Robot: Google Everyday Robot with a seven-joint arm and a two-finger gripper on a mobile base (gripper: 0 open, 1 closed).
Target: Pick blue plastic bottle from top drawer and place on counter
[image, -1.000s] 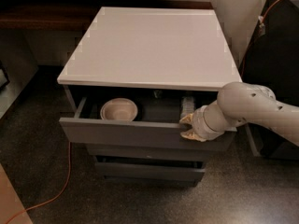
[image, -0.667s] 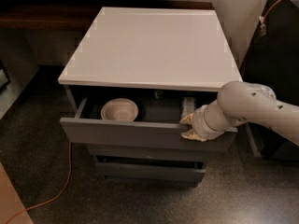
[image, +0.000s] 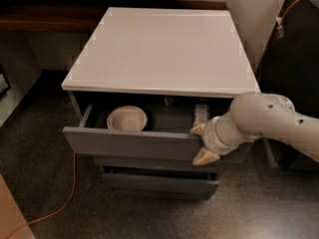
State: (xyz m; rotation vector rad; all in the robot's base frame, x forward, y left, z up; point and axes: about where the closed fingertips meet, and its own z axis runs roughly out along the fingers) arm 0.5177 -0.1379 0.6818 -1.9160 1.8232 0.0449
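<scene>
Dark speckled floor, orange cable lower left. White table fills upper centre. Drawer under it is pulled out. Bowl sits in its left half. Bottle is in the right part, near the front, clear of the table edge. Arm comes in from the right. End effector is at the drawer front's right end, fingers spread: one tip at the front's top edge just below the bottle, the other at its lower edge. Nothing held.
</scene>
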